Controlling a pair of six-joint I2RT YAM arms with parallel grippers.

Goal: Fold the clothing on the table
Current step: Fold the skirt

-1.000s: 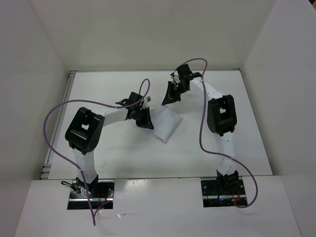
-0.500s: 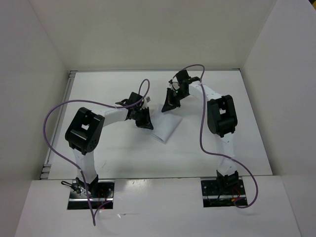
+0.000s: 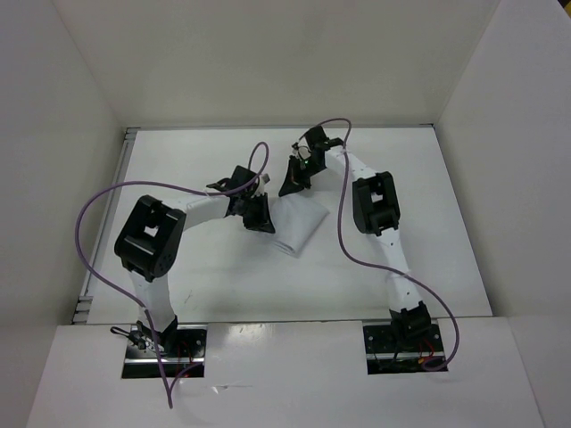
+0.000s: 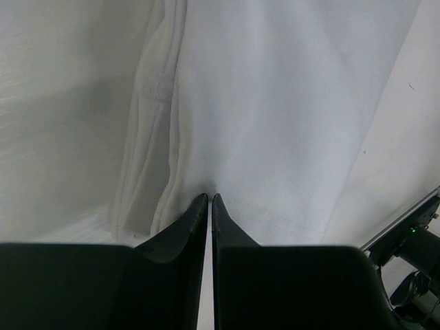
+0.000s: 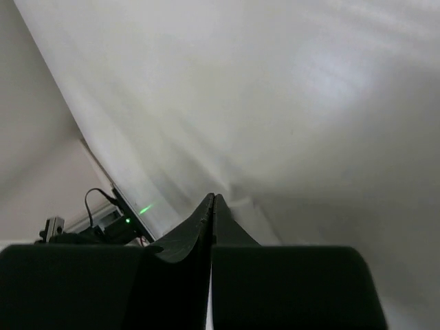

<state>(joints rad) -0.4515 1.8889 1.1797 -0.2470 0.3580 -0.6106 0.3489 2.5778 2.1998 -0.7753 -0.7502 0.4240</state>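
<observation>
The clothing lies near the middle of the table. It is white and soft. It is folded up into a small, slanted shape with a few layers. From the left wrist camera, one long edge shows stacked folds, and a line of stitching runs near the hem.

The left hand is at the left edge of the clothing and touches it. Its two black fingers are almost pressed together, with just a thin slit between them. The tips sit right on a fold of the clothing. A crease in the cloth runs straight into them, so the left hand is pinching the clothing there.

The right hand is just past the far side of the clothing, close to its far left corner. It points down toward the cloth. Its fingers are shut tight, tip against tip. From its wrist camera nothing can be seen between them. The white around them is too blurry to tell if they touch the clothing.

The two hands are near each other, with the far left corner of the clothing between them. The left arm bends in from the left of the clothing, and the right arm stands just to the right of it
</observation>
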